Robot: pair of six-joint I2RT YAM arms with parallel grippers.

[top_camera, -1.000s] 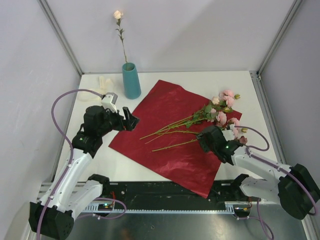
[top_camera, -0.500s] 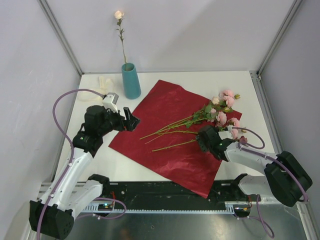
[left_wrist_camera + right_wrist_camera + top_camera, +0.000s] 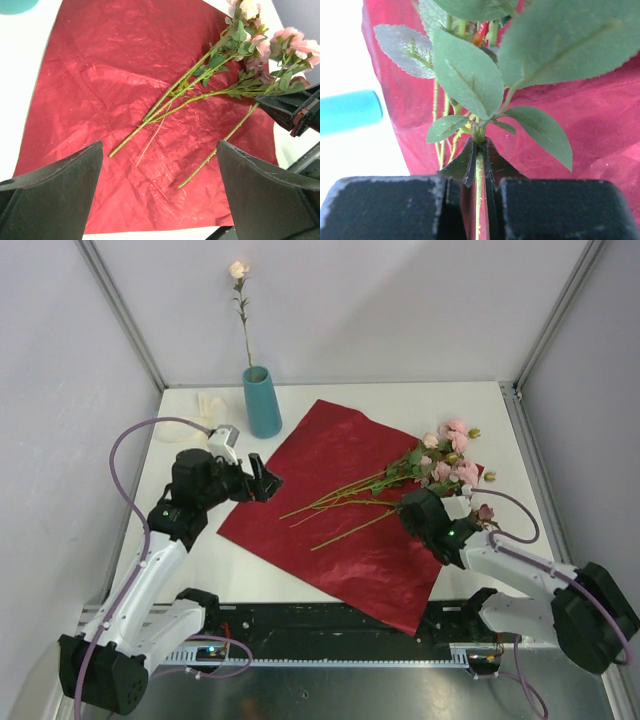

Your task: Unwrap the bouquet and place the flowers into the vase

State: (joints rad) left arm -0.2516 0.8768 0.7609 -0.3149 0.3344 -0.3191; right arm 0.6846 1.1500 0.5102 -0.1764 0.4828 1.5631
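Observation:
The dark red wrapping paper lies spread flat on the table. Several pink roses rest across it, blooms toward the right. My right gripper is shut on one rose's green stem just below its leaves; that stem's free end angles toward the front left. The teal vase stands at the back left with one tall rose in it. My left gripper hovers open over the paper's left part, holding nothing.
A cream ribbon lies on the table left of the vase. Enclosure posts and walls stand along the back and both sides. Bare white tabletop shows at the back right.
My right gripper has closed onto the frontmost rose stem. The stem's free end has swung slightly toward the front. The left arm has barely moved.

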